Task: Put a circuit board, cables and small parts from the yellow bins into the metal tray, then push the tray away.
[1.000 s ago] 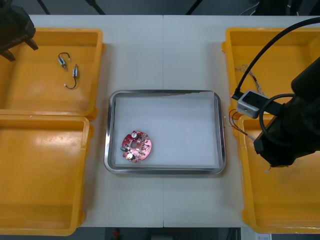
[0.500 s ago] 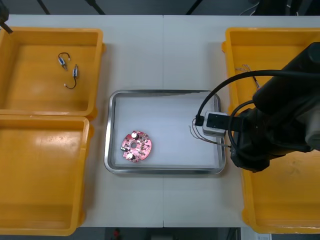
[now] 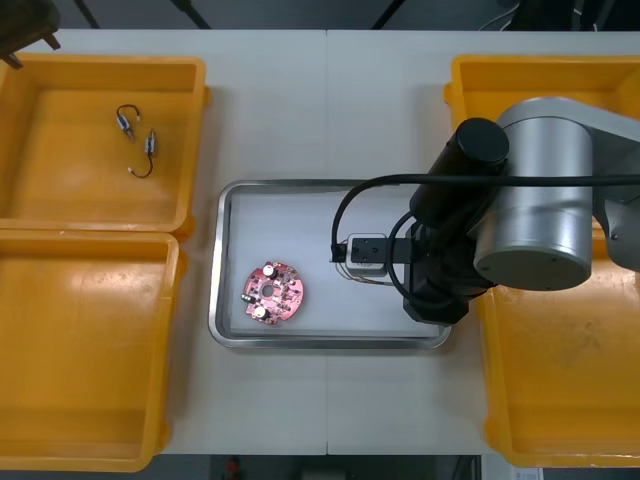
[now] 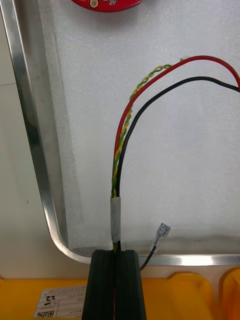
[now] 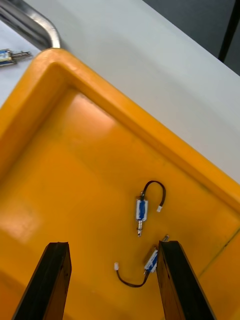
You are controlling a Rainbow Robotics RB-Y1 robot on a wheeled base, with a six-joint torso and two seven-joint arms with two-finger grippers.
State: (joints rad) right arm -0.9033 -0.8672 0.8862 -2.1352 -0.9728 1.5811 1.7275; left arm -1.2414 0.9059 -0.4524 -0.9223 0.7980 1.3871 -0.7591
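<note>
My right gripper is shut on a cable bundle of red, black and twisted yellow-green wires. The wires trail forward from its fingers over the white inside of the metal tray. In the front view the right arm reaches over the tray's right half. A round red circuit board lies in the tray's near left part, ahead of the cable ends. My left gripper stands open above the far left yellow bin, over two small metal parts with short black leads.
Two yellow bins stand at each side; the near left bin holds nothing. Thin wires lie in the far right bin. In the left wrist view, a metal rim and another small metal part lie beyond the bin.
The right arm has swung left from the right bins to over the tray, carrying the cable bundle. The left gripper stays at the far left corner.
</note>
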